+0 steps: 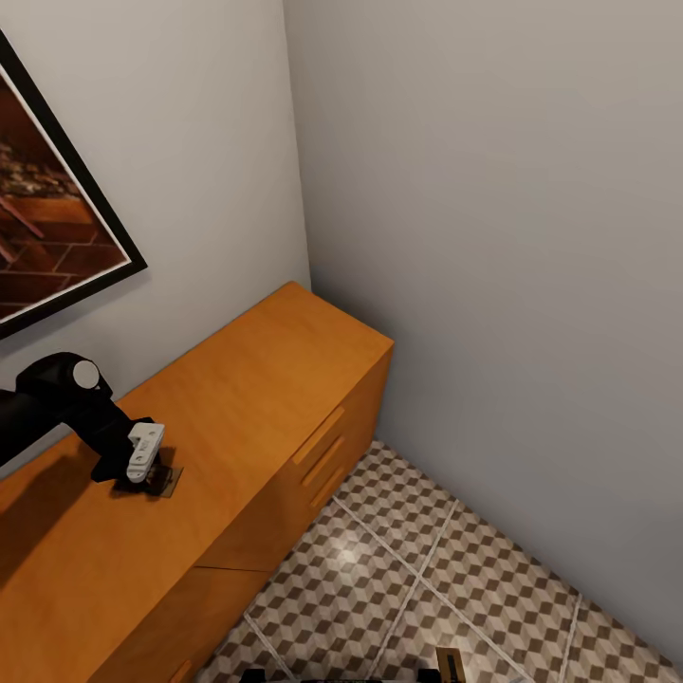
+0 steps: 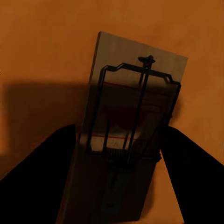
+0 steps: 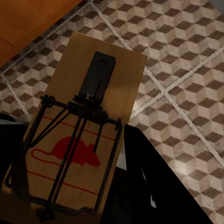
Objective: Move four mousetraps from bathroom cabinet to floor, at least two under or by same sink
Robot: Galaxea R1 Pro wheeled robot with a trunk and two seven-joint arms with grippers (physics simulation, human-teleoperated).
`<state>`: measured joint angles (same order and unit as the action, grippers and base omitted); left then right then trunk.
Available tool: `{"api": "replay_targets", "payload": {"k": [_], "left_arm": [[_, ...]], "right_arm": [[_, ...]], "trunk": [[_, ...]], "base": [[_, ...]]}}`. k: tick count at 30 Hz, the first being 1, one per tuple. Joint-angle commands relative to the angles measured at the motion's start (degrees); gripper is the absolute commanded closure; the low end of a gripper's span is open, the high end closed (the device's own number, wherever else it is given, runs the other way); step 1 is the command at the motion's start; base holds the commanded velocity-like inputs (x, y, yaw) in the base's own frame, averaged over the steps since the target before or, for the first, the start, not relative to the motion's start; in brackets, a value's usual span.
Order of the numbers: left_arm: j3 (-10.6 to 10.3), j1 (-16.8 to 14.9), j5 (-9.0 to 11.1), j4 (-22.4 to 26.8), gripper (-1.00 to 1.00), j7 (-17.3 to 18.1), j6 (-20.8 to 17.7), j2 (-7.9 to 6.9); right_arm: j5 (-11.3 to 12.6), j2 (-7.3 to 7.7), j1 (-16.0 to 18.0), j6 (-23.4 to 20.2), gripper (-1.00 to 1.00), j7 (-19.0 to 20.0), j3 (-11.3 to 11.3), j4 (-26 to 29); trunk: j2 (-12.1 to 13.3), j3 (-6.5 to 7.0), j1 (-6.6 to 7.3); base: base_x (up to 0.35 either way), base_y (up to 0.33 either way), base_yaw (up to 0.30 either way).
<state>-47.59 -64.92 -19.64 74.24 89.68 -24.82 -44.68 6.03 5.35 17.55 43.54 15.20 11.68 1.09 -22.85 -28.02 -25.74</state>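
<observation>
One mousetrap [image 2: 135, 79], a tan board with dark wire and a red mark, lies flat on top of the orange-brown cabinet [image 1: 256, 389]. My left gripper [image 2: 119, 135] stands over it with a dark finger against each long edge, shut on it. In the head view that gripper [image 1: 144, 467] is low on the cabinet top, and a corner of the trap [image 1: 171, 480] shows under it. My right gripper [image 3: 65, 140] is shut on a second mousetrap [image 3: 88, 121] with a red mouse print, held above the cube-patterned bathroom floor [image 3: 186, 56]. Its tip [image 1: 451, 662] shows at the head view's bottom edge.
The cabinet stands along the left wall in a corner, with slim bar handles [image 1: 319, 434] on its front. A dark-framed picture [image 1: 57, 228] hangs above it. A plain grey wall [image 1: 493, 285] closes the right side. Tiled floor [image 1: 455, 569] stretches between cabinet and wall.
</observation>
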Motion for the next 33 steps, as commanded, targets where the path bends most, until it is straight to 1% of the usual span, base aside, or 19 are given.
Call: {"api": "replay_targets", "payload": {"k": [1,12,17,18,20,22,23,25,28,33], "left_arm": [[-2.77,-0.01,-0.31,-0.06,1.0,0.17,-0.44,-0.05],[-2.69,-0.02,-0.38,-0.11,1.0,0.23,-0.49,0.02],[-2.31,-0.03,-0.4,0.54,1.0,0.3,-0.49,0.09],[-1.98,-0.03,-0.4,0.85,1.0,0.31,-0.49,0.1],[-0.84,-0.03,-0.4,1.42,1.0,0.32,-0.49,0.11],[1.9,-0.03,-0.4,2.38,1.0,0.32,-0.52,0.12],[2.69,-0.03,-0.4,2.67,1.0,0.32,-0.54,0.12],[5.49,-0.02,-0.4,3.75,1.0,0.32,-0.56,0.12],[7.38,-0.03,-0.4,4.65,1.0,0.32,-0.63,0.12],[8.46,-0.03,-0.4,5.6,1.0,0.32,-0.75,0.12]], "right_arm": [[0.65,0.01,0.03,0.14,1.0,0.27,0.37,-0.04],[0.65,0.01,0.03,0.14,1.0,0.27,0.37,-0.04],[0.65,0.01,0.03,0.14,1.0,0.27,0.37,-0.04],[0.65,0.01,0.03,0.14,1.0,0.27,0.37,-0.04],[0.65,0.01,0.03,0.14,1.0,0.27,0.37,-0.04],[0.65,0.01,0.03,0.14,1.0,0.27,0.37,-0.04],[0.65,0.01,0.03,0.14,1.0,0.27,0.37,-0.04],[0.65,0.0,0.03,0.14,1.0,0.27,0.37,-0.04],[0.65,-0.05,0.03,0.14,1.0,0.27,0.37,-0.04],[0.65,-0.06,0.03,0.14,1.0,0.27,0.37,-0.04]], "trunk": [[-0.07,-0.1,-0.05],[-0.07,-0.1,-0.05],[-0.07,-0.1,-0.05],[-0.07,-0.1,-0.05],[-0.07,-0.1,-0.05],[-0.07,-0.1,-0.05],[-0.07,-0.1,-0.05],[-0.07,-0.1,-0.05],[-0.07,-0.1,-0.05],[-0.07,-0.1,-0.05]], "base": [[0.0,0.0,0.0],[0.0,0.0,0.0],[0.0,0.0,0.0],[0.0,0.0,0.0],[0.0,0.0,0.0],[0.0,0.0,0.0],[0.0,0.0,0.0],[0.0,0.0,0.0],[0.0,0.0,0.0],[0.0,0.0,0.0]]}}
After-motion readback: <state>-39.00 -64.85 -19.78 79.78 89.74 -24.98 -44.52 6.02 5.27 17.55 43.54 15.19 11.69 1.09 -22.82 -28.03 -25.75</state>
